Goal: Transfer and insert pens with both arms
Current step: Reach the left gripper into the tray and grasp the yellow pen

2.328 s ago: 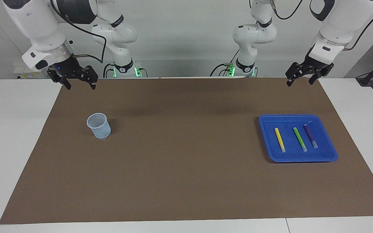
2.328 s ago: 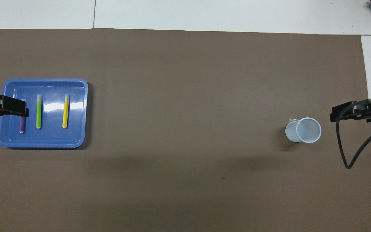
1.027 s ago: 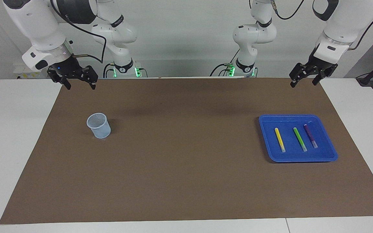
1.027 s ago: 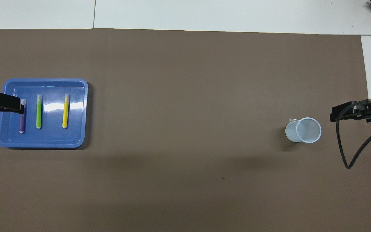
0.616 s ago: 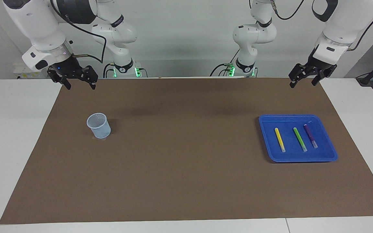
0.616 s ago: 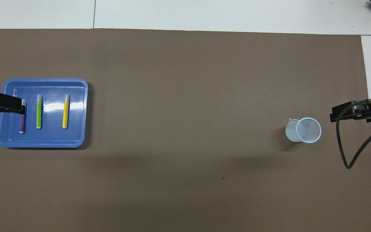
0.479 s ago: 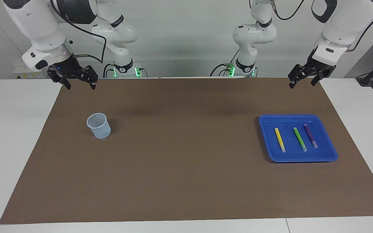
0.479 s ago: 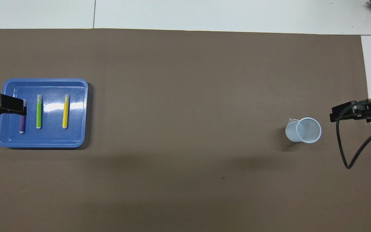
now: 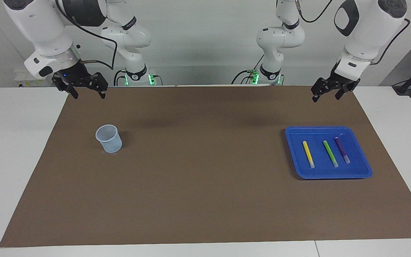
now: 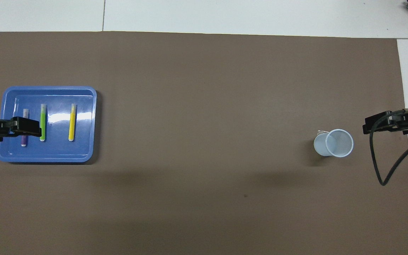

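Three pens lie side by side in a blue tray at the left arm's end of the table: yellow, bright green and purple. In the overhead view the tray holds the yellow, green and purple pens. My left gripper is open, empty and raised well above the table. In the overhead view the left gripper covers the purple pen's middle. My right gripper is open and empty, and it waits in the air at its own end.
A pale blue cup stands upright on the brown mat toward the right arm's end; it also shows in the overhead view. Two smaller white arms with green-lit bases stand at the robots' edge.
My left gripper has come down a little and now sits over the purple pen's middle in the overhead view. The right arm, pens and cup have not moved.
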